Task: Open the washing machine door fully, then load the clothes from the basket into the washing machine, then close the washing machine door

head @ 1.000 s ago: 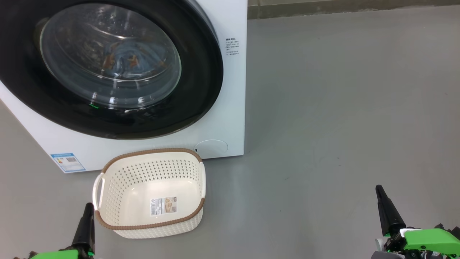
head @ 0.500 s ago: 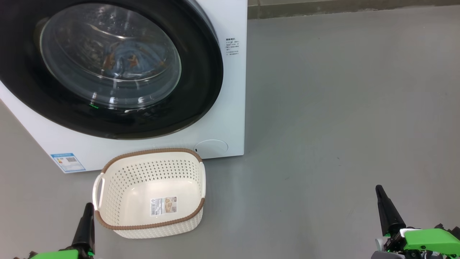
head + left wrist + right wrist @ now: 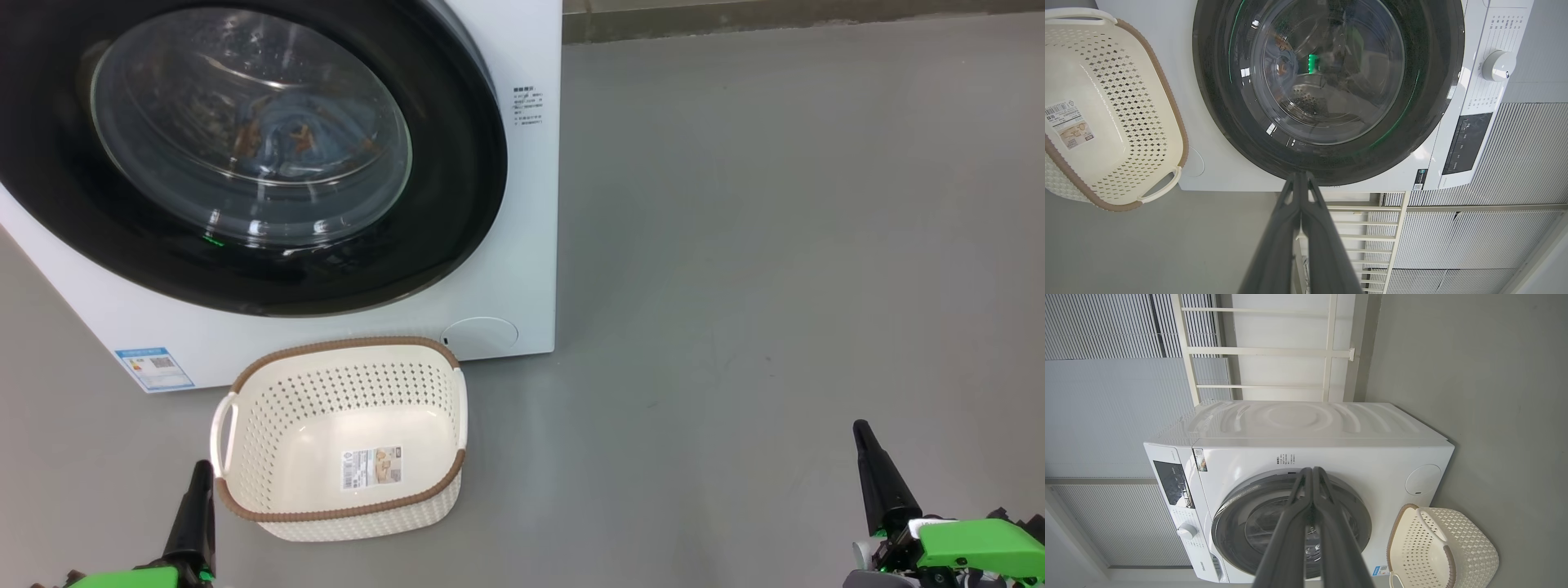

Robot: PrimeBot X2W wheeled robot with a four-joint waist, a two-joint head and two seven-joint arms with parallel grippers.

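The white washing machine (image 3: 531,204) fills the upper left, and its glossy black round door (image 3: 457,188) lies flush against the front. Through the bulging glass I see the light blue clothes (image 3: 302,135) inside the drum. On the floor in front stands the cream basket (image 3: 339,437) with only its paper label inside. My left gripper (image 3: 196,482) is at the lower left beside the basket's handle, shut on nothing. My right gripper (image 3: 865,445) is at the lower right over bare floor, also shut on nothing. Both wrist views show the door (image 3: 1331,90) (image 3: 1290,522) from a distance.
Grey floor (image 3: 775,245) stretches to the right of the machine. A wall base (image 3: 775,20) runs along the top. A control panel and knob (image 3: 1498,65) sit on the machine's front. A white rail frame (image 3: 1274,351) stands behind the machine.
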